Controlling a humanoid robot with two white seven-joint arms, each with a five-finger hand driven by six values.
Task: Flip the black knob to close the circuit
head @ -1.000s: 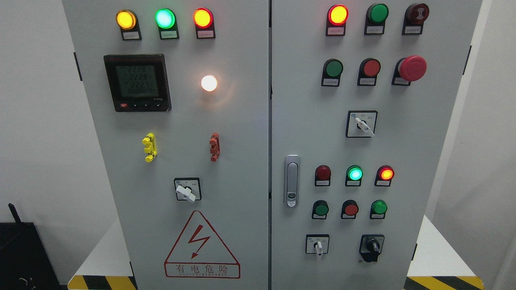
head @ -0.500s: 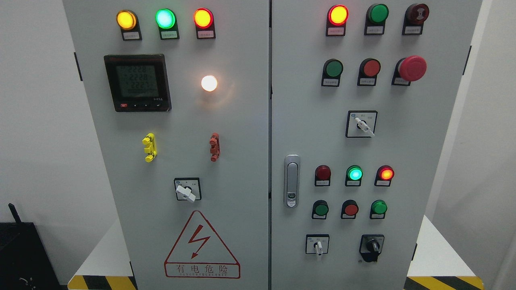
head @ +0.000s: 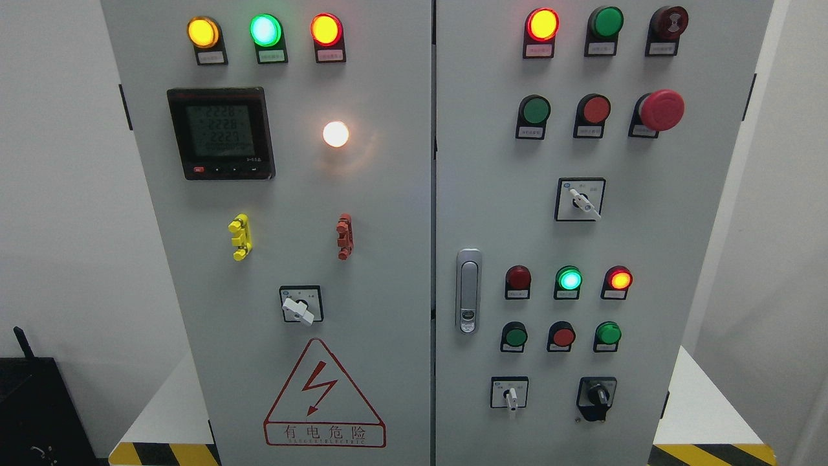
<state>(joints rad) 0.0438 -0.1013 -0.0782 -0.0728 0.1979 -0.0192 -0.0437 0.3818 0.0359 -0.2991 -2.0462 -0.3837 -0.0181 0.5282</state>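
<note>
While no arm of ours shows in the head view, we read the panel as it stands:

Our hands: neither the left nor the right is in sight, so we cannot tell whether their fingers are spread, curled or holding anything.

Black knob (head: 598,393): low on the right door of the grey cabinet (head: 414,194), in the bottom row, on a light grey plate. Its handle points roughly straight down, perhaps a touch to one side; the marks around it are too small for us to read.

Neighbours: a white selector switch (head: 511,396) sits to its left in the same row, a green button (head: 608,334) just above it, and the door latch (head: 468,291) further left.

Step in hand: we judge that this view fits two stages alike, the knob waiting to be turned or already turned with the hand drawn away. The lit lamps do not settle which.

What a turn would call for: a hand brought up to that low right corner, fingers pinching the narrow handle, clear of the green button above.
</note>
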